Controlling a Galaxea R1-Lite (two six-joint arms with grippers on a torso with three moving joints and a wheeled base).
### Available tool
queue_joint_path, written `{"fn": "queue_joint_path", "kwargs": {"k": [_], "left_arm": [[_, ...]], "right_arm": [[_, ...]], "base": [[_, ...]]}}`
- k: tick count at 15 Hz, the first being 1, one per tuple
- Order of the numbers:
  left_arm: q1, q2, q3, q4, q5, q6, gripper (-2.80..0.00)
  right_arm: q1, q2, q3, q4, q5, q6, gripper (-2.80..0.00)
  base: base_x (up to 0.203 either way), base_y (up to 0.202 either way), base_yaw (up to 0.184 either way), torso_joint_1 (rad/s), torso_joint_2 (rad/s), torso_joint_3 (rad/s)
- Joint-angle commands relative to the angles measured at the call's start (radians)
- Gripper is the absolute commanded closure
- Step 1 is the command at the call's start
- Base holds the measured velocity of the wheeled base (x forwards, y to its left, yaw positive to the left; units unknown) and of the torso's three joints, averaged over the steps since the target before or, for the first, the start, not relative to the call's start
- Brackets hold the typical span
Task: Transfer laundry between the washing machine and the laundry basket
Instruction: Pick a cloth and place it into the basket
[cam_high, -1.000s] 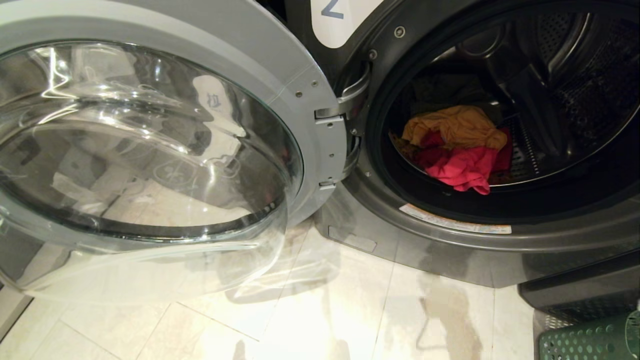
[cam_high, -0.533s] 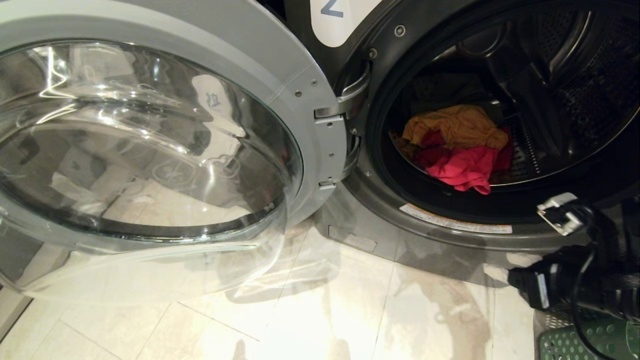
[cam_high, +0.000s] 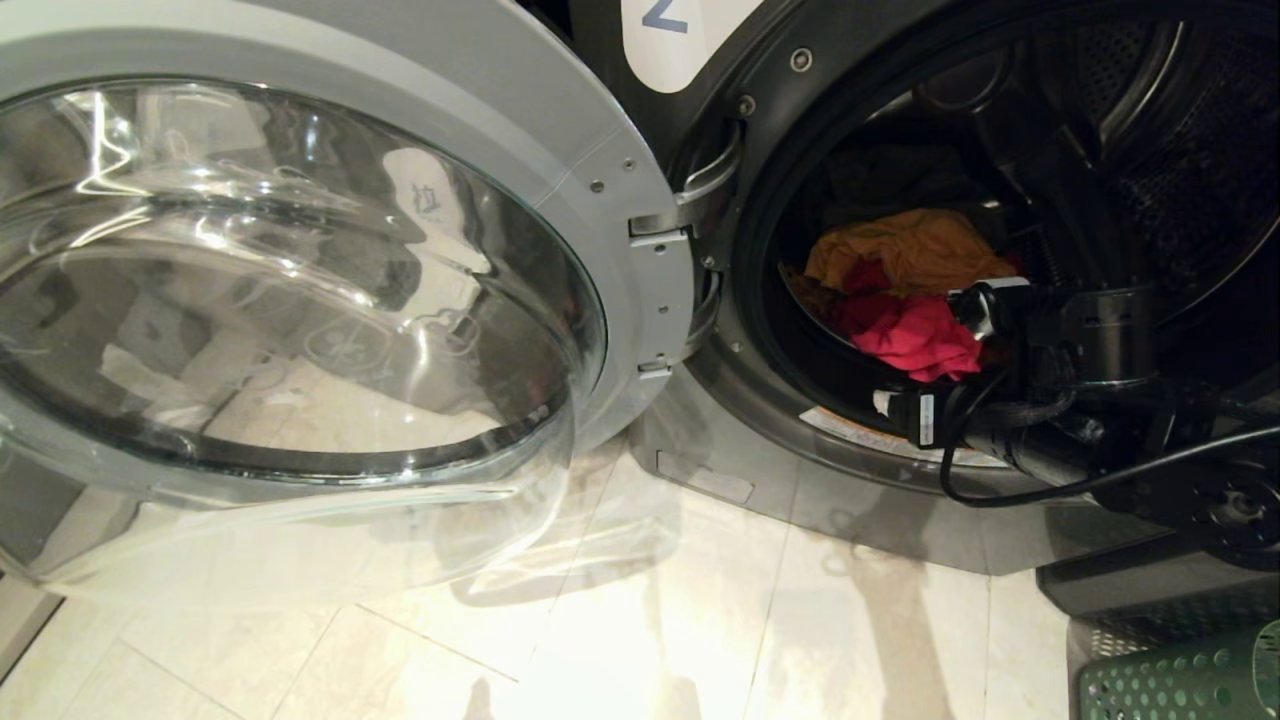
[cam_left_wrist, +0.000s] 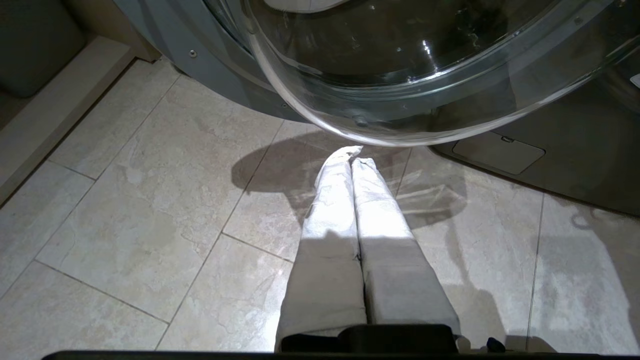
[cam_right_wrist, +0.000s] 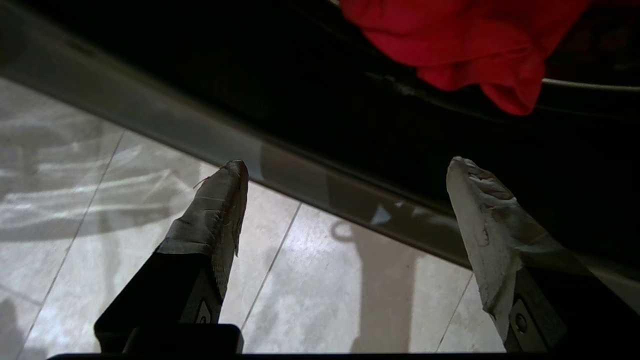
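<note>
Jaws, right gripper (cam_right_wrist: 345, 170): wide apart, holding nothing; both taped fingertips (cam_right_wrist: 227, 185) bare.
Jaws, left gripper (cam_left_wrist: 352, 152): pressed together, empty.
Right gripper place: at the right of the head view (cam_high: 945, 355), in front of the drum mouth's lower rim, close to the red garment; whether it touches the cloth cannot be told.
Left gripper place: low over the tiled floor (cam_left_wrist: 150, 200), just under the glass bulge of the open door.
Washing machine (cam_high: 760, 450): dark grey, filling the far side of the scene; a white label (cam_high: 680, 35) with a blue mark at the top.
Door (cam_high: 300, 300): swung fully open to the left, glass bowl facing out, hinged at the drum's left edge.
Laundry: a red garment (cam_high: 915, 340) lies at the front of the drum, an orange-yellow one (cam_high: 905, 250) behind and above it, touching.
Laundry basket (cam_high: 1180, 680): green, perforated, only a corner showing at the near right, on the floor below the machine's front.
</note>
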Motion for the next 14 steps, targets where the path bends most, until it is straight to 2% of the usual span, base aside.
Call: {"fn": "queue_joint_path", "kwargs": {"k": [1, 7, 14], "left_arm": [[0.000, 0.000, 0.040, -0.001, 0.000, -0.001, 0.00], [0.000, 0.001, 0.040, 0.000, 0.000, -0.002, 0.00], [0.000, 0.000, 0.040, 0.000, 0.002, 0.000, 0.00]], "right_arm": [[-0.002, 0.076, -0.050, -0.024, -0.057, 0.004, -2.80], [-0.062, 0.206, -0.230, -0.059, -0.143, 0.000, -2.80], [-0.123, 0.346, -0.330, -0.074, -0.143, 0.003, -2.80]], "base": [[0.000, 0.000, 0.000, 0.000, 0.00, 0.000], [0.000, 0.000, 0.000, 0.000, 0.00, 0.000], [0.000, 0.000, 0.000, 0.000, 0.00, 0.000]]}}
